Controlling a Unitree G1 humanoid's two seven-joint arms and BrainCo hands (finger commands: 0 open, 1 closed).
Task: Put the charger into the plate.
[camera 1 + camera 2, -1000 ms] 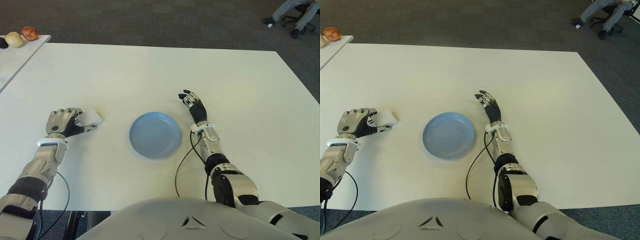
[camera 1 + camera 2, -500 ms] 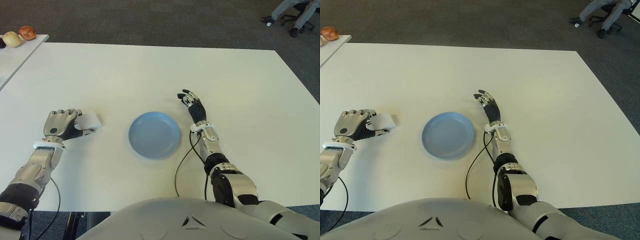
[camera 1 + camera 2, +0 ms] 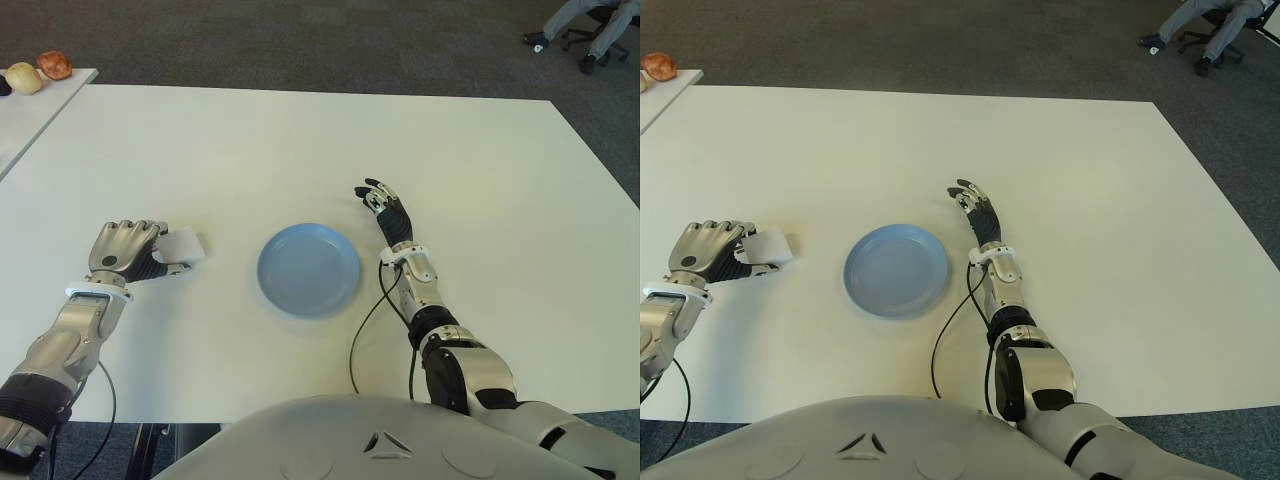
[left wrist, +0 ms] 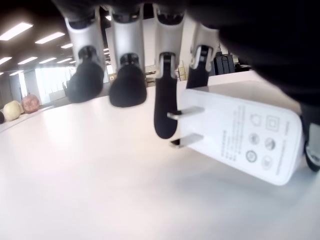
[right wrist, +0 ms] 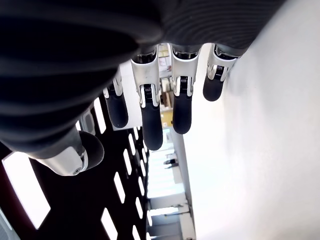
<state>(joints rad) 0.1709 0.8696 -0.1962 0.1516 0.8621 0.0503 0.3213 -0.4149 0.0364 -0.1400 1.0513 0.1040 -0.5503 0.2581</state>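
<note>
So the white charger [image 3: 181, 246] is over on the robot's left side of the white table [image 3: 300, 140], tucked right up against the left hand [image 3: 126, 250]. From the wrist cam its metal prongs point in toward the curled fingers [image 4: 165, 100], and the hand looks wrapped around it, thumb on the far side of the block, holding it just off or at the tabletop, hard to say which. The blue plate [image 3: 309, 269] sits near the middle, well apart from the charger, with nothing in it. The right hand [image 3: 387, 213] shows just right of the plate, fingers loose and stretched out, holding nothing.
</note>
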